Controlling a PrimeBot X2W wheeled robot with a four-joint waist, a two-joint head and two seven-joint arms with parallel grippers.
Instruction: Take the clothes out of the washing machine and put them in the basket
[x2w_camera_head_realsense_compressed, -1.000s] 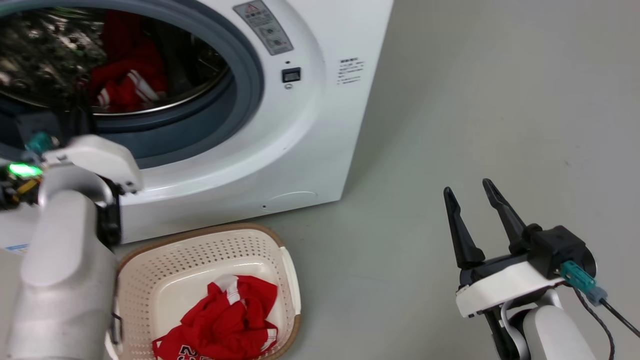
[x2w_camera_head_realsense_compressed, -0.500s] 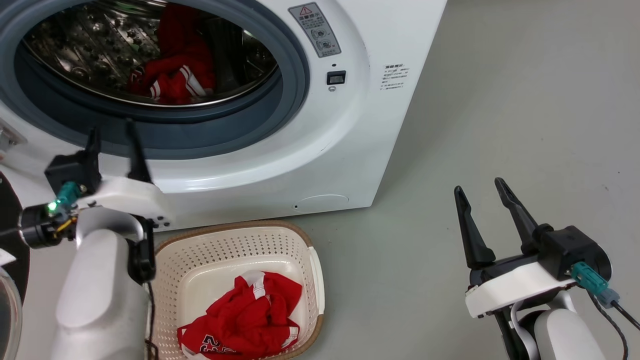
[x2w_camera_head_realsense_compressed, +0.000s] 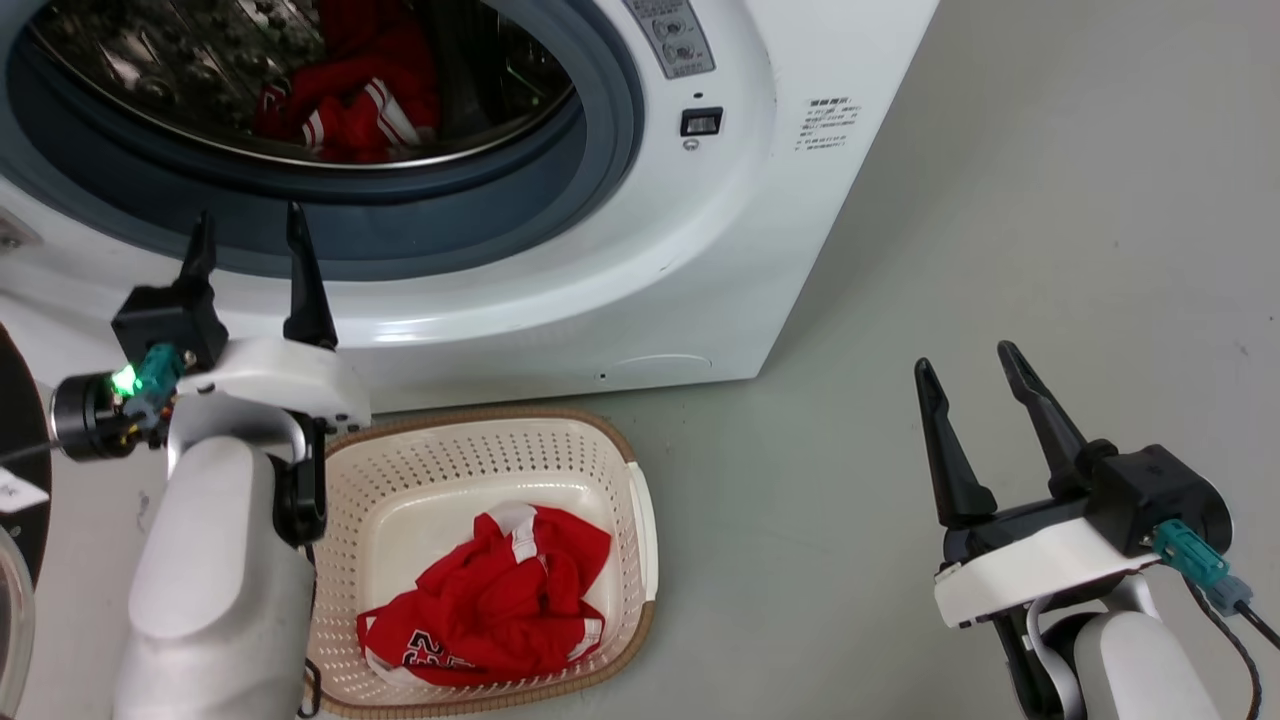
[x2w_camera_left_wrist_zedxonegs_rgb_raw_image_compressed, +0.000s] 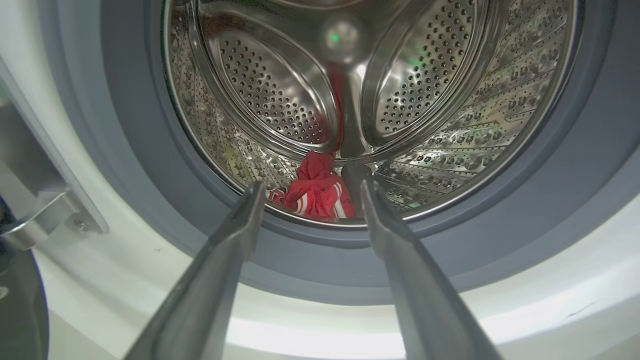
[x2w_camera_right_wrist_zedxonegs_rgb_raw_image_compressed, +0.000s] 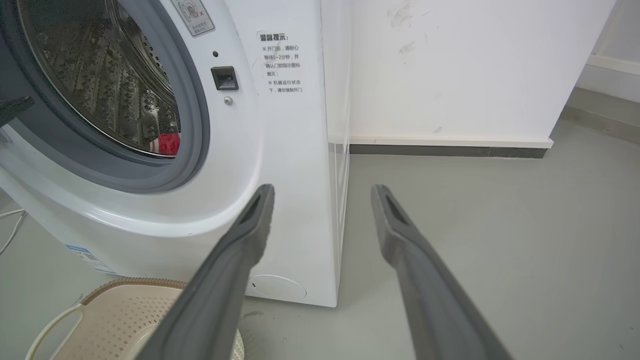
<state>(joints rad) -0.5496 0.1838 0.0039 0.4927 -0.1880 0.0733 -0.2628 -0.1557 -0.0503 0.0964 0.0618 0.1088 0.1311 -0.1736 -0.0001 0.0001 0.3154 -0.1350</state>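
Note:
The white washing machine (x2w_camera_head_realsense_compressed: 720, 250) stands open, its grey-rimmed porthole facing me. A red jersey with white stripes (x2w_camera_head_realsense_compressed: 345, 105) lies low in the steel drum, also the red jersey (x2w_camera_left_wrist_zedxonegs_rgb_raw_image_compressed: 320, 192) between my fingers in the left wrist view. My left gripper (x2w_camera_head_realsense_compressed: 245, 228) is open and empty, just in front of the porthole's lower rim, fingers pointing into the drum. On the floor below sits the cream basket (x2w_camera_head_realsense_compressed: 600, 470) with a red numbered jersey (x2w_camera_head_realsense_compressed: 495, 600) in it. My right gripper (x2w_camera_head_realsense_compressed: 970, 360) hovers open and empty over the floor to the right.
Grey floor (x2w_camera_head_realsense_compressed: 1000, 200) stretches right of the washing machine. A white wall with a dark skirting strip (x2w_camera_right_wrist_zedxonegs_rgb_raw_image_compressed: 450, 150) stands behind. The dark door edge (x2w_camera_head_realsense_compressed: 15, 440) sits at my far left. The basket rim (x2w_camera_right_wrist_zedxonegs_rgb_raw_image_compressed: 135, 285) shows low in the right wrist view.
The head camera has shifted, so the whole scene slid. My left gripper opened near the porthole's lower rim. The right gripper holds its pose.

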